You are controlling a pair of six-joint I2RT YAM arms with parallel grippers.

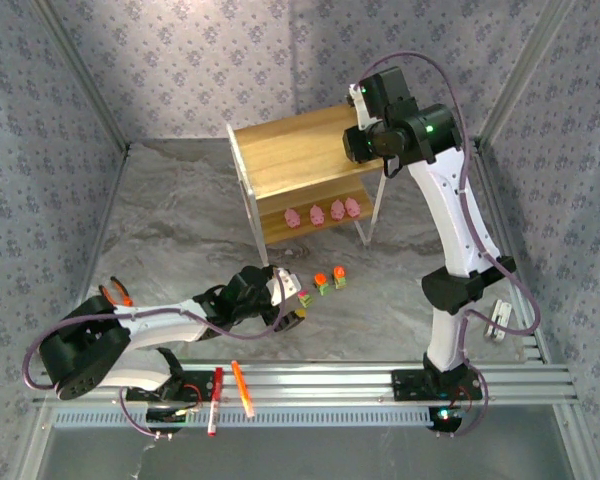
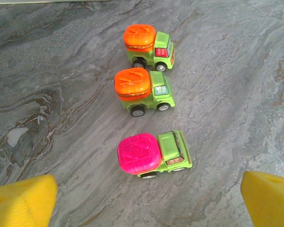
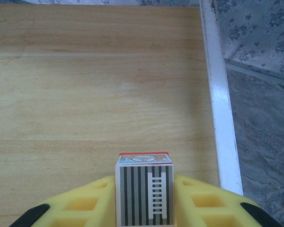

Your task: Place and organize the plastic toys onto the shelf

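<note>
Four animal figures (image 1: 316, 213) lined the shelf's (image 1: 290, 160) lower board; three trucks (image 1: 321, 283) sat on the table (image 1: 180, 230) before it, a small box (image 3: 143, 189) above the top board.

L end effector (image 2: 146, 205) open, R end effector (image 3: 144, 194) partly open.

Striped box (image 3: 143, 189): we lose its lower end at 6 o'clock.
Left fingertips (image 2: 21, 201): cropped at 5 and 7 o'clock.
Pink figures (image 1: 317, 213): pigs.
</note>
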